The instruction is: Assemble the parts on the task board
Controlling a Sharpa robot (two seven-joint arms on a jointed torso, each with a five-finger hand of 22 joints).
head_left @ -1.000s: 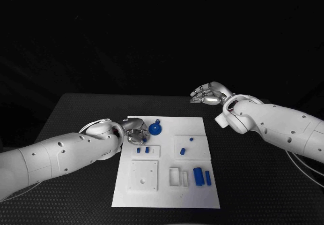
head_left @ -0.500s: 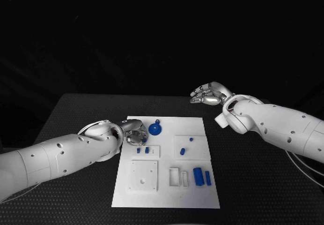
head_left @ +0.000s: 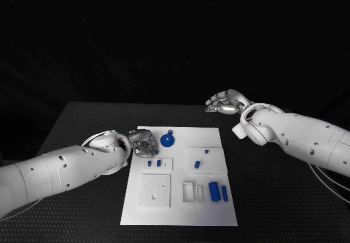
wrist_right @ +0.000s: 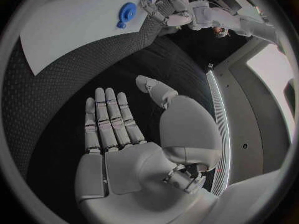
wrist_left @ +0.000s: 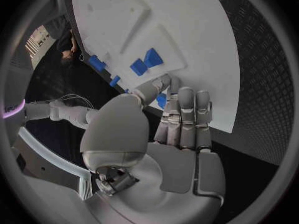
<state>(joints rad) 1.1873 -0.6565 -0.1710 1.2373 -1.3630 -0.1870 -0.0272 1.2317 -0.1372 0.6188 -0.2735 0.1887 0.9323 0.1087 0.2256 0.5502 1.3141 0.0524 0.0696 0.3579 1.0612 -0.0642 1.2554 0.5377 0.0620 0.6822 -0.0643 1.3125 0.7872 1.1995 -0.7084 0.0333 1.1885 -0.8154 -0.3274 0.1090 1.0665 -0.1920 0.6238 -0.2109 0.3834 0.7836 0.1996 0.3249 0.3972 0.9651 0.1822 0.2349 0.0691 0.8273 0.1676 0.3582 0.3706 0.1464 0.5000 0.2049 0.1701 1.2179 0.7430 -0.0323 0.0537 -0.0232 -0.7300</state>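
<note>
Just beyond left hand [head_left: 144, 143], task board [head_left: 182, 212] corner visible.

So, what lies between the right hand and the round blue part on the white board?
In the head view, between the right hand and the round blue part lie only bare black table and bare white board; no other part.

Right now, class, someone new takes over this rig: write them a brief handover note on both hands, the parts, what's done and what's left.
Left hand: open, holding nothing, near the task board's far left corner beside the blue gear.
Right hand: open, holding nothing, raised beyond the board's far right corner.
Parts: two small pegs, one peg mid-board, two blue bars near right.
Done: cannot tell which parts are seated.
Left: no part is in hand; assembly remains.
</note>
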